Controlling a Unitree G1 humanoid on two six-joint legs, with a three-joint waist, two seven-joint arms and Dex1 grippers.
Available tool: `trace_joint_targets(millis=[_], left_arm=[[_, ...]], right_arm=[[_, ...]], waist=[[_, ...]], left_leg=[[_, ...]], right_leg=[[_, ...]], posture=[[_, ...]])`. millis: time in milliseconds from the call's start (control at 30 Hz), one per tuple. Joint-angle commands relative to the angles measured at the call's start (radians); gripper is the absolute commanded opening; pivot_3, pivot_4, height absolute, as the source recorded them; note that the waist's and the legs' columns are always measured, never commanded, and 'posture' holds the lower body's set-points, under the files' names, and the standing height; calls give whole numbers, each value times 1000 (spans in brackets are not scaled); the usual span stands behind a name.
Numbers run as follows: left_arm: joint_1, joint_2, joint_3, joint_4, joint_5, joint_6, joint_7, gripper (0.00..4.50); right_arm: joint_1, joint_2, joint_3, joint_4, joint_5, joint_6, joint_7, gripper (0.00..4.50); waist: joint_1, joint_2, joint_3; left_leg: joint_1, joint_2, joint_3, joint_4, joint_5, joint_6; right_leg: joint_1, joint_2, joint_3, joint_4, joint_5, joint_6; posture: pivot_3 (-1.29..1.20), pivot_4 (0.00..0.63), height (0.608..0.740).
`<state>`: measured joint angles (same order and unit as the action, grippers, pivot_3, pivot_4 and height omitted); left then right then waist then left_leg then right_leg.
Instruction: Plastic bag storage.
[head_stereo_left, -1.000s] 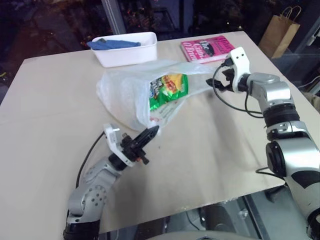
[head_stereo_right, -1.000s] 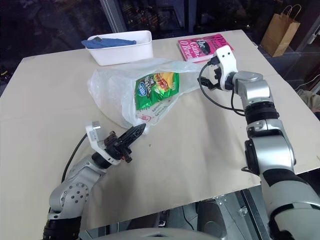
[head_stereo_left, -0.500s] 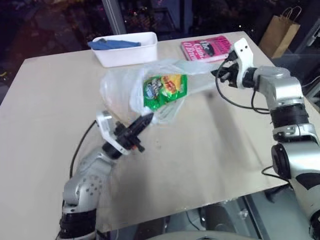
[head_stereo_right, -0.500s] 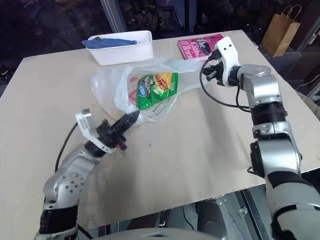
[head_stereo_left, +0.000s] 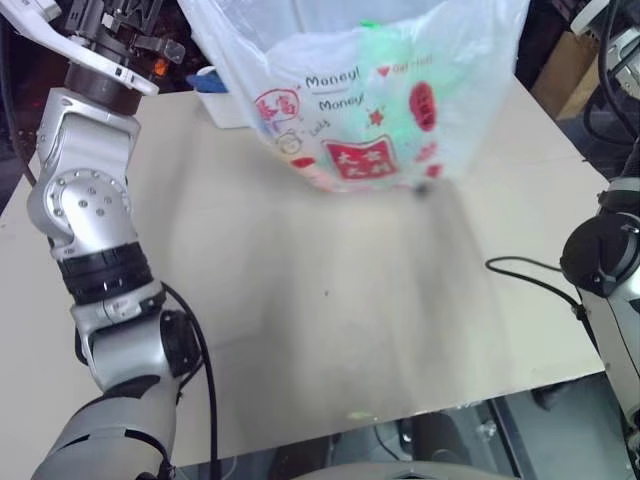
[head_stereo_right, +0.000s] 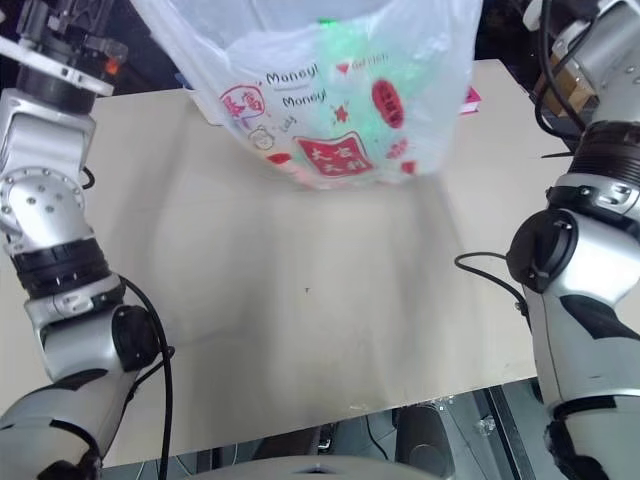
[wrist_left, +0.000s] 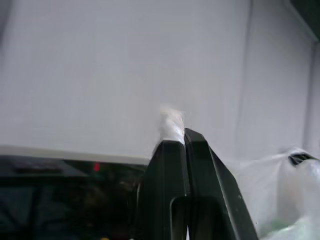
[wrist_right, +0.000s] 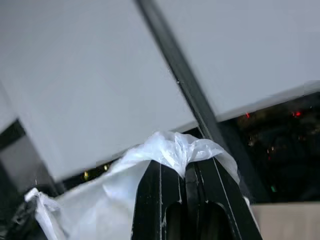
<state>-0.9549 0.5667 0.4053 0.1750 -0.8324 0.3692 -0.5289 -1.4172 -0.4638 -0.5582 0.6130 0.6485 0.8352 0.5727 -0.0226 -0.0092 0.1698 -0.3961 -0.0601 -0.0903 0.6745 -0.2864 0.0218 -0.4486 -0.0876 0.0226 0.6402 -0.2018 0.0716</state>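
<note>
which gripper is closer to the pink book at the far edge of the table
Right. The pink book peeks out past the plastic bag on the right arm's side. Both grippers, left and right, are raised, pinching the bag's top.

Both arms raised high, grippers pinched shut

The left gripper (wrist_left: 184, 137) has its black fingers pressed together on a wisp of the plastic bag (head_stereo_left: 380, 110); the right gripper (wrist_right: 186, 167) clamps a bunched fold of it, forearms upright at either side.
</note>
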Motion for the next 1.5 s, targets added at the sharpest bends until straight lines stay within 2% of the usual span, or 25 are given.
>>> trace_joint_targets(millis=[33,267,400,533,567,600,633,667,700,767,867,900,933,1000,1133,1233,1333,1500], left_arm=[[-40,45,1,108,69,-59,-70,0],[-10,34,-15,136,123,-64,-131,0],[-24,31,13,129,111,-69,-133,0],[3,36,15,107,110,-54,-149,0],[22,38,15,97,112,-49,-154,558],[43,40,15,86,111,-40,-161,687],[76,43,14,65,107,-26,-171,1224],[119,48,15,42,103,-10,-181,1599],[160,53,17,22,101,3,-192,2188],[223,62,21,-7,102,14,-205,2951],[348,77,45,-60,93,38,-218,4465],[410,82,62,-82,85,54,-223,4500],[474,85,79,-109,79,68,-223,4500],[612,93,105,-199,52,114,-230,4500],[863,112,140,-396,-24,221,-244,4500],[1076,85,158,-511,0,227,-237,4500],[1242,28,148,-598,74,176,-195,4500],[1383,-34,101,-653,211,37,-192,4500]], right_arm=[[22,-31,1,-8,11,-21,-25,41],[64,-43,29,-34,21,-17,-37,41],[47,-51,6,-44,62,-17,-38,41],[93,-69,54,-80,65,21,4,41],[115,-78,73,-97,64,40,23,0],[139,-86,93,-116,64,58,44,0],[175,-98,115,-150,74,88,78,586],[223,-115,141,-192,83,114,119,841],[263,-130,161,-227,90,135,147,1412],[327,-157,193,-280,95,156,191,2221],[467,-221,229,-410,136,177,333,3809],[518,-247,220,-447,162,195,375,4247],[560,-269,204,-466,186,215,401,4386],[647,-304,197,-497,203,228,440,4386],[820,-326,268,-590,154,187,439,4386],[979,-285,301,-667,69,50,398,4386],[1141,-258,332,-692,-61,-204,424,4386],[1283,-266,324,-649,-145,-426,484,4386]], waist=[[-10,0,1],[-47,0,1],[-47,0,1],[-44,0,1],[-44,0,1],[-44,0,1],[-44,0,1],[-44,0,1],[-45,0,1],[-45,0,1],[-43,0,1],[-43,0,1],[-43,0,1],[-44,0,1],[-36,0,1],[-17,0,0],[-10,1,-1],[12,1,-1]], left_leg=[[-1,0,0,0,0,0],[-3,2,1,-4,0,0],[-2,2,2,-3,0,0],[-2,2,2,-2,0,0],[-2,2,2,-2,0,0],[-2,2,2,-2,0,0],[-2,3,2,-2,0,0],[-2,3,2,-2,0,0],[-2,4,2,-2,0,0],[-2,4,2,-2,0,0],[-2,4,2,0,0,0],[-2,4,2,0,0,0],[-2,4,2,0,0,0],[-1,5,3,1,0,0],[0,6,4,2,-1,1],[2,8,4,6,-1,1],[13,8,6,5,-4,5],[16,9,6,7,-4,6]], right_leg=[[-1,0,0,0,0,0],[-6,0,1,0,0,0],[-7,0,2,2,0,0],[-7,0,3,3,0,0],[-7,0,3,3,0,0],[-6,0,3,3,0,0],[-6,0,3,2,0,0],[-6,0,3,2,0,0],[-6,0,3,2,0,0],[-6,0,3,2,0,0],[-7,0,3,2,0,0],[-6,0,3,2,0,0],[-6,0,3,2,0,0],[-5,0,4,2,0,0],[-5,0,5,2,0,0],[-2,1,5,5,0,0],[8,1,6,3,0,0],[14,2,4,2,0,0]], posture=[[0,150,740],[0,150,740],[0,150,740],[0,150,740],[0,150,740],[0,150,740],[0,150,740],[0,150,740],[0,150,740],[0,150,740],[0,150,740],[0,150,740],[0,150,740],[0,150,740],[0,150,740],[0,150,740],[0,150,740],[0,150,740]])
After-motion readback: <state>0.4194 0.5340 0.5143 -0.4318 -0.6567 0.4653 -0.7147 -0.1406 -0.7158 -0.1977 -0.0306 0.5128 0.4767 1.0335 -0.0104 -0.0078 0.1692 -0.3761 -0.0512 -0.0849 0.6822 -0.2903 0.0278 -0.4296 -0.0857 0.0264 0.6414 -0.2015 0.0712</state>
